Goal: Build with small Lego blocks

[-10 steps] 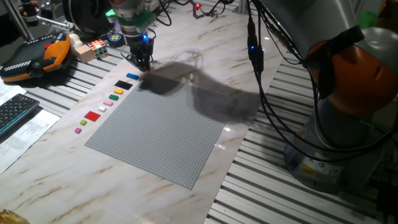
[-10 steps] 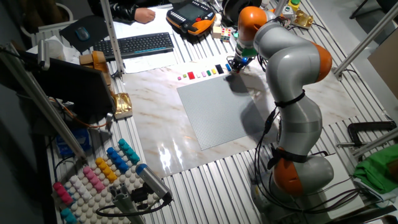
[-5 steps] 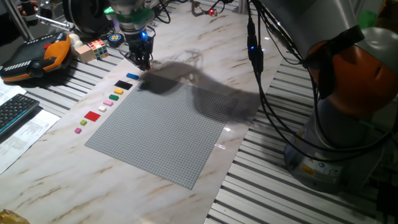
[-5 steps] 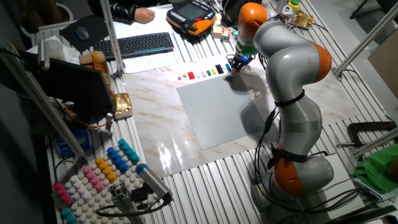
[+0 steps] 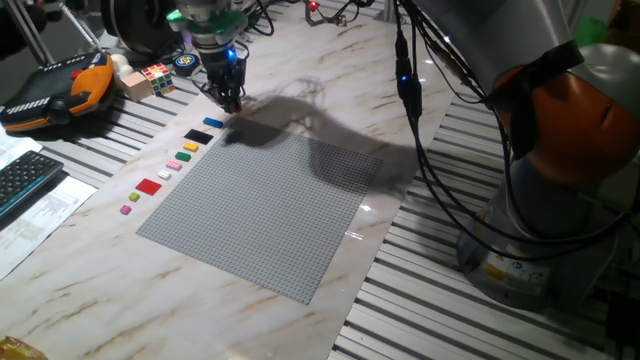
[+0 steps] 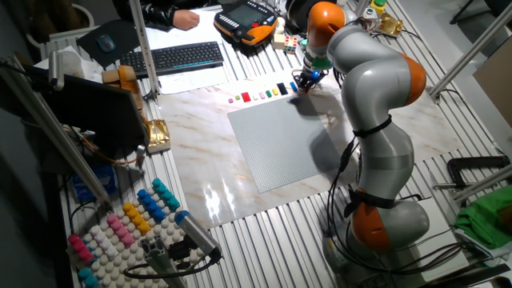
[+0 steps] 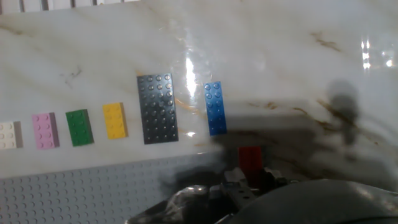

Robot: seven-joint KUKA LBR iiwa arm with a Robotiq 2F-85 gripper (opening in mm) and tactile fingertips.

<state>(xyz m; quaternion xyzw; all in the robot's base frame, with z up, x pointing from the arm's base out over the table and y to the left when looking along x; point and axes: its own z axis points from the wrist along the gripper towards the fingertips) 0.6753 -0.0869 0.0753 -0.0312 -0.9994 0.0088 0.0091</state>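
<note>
We view the single arm's gripper [image 5: 231, 100] poised low over the marble desk [image 5: 330, 70], just past the far end of a row of small Lego plates laid along one edge of the grey studded baseplate [image 5: 260, 210]. In the hand view the row reads, from the left: white plate [image 7: 7, 135], pink plate [image 7: 45, 130], green plate [image 7: 79, 127], yellow plate [image 7: 115, 121], the larger black plate [image 7: 158, 109], and the slim blue plate [image 7: 215, 107]. Each lies flat on the desk with its long axis running up the frame, parallel to its neighbours and apart from them.

A small red brick [image 7: 250, 158] shows at the jaws, just below and a little to the right of the blue plate. We judge that the jaws are clamped on it, though the fingers are blurred and partly hidden by the hand's own body, so we cannot tell for certain — it may only lie between them. A further red plate [image 5: 149, 186] and a pink piece [image 5: 127, 209] rest at the near end of the row in one fixed view.

The relation that governs the next move: the baseplate lies toward the lower left of the hand view, on the side of the row away from the open marble, so the brick can travel left to reach the studs without crossing the row. A puzzle cube [image 5: 155, 76] and an orange teach pendant [image 5: 60, 92] stand well apart — neither is in that path.
</note>
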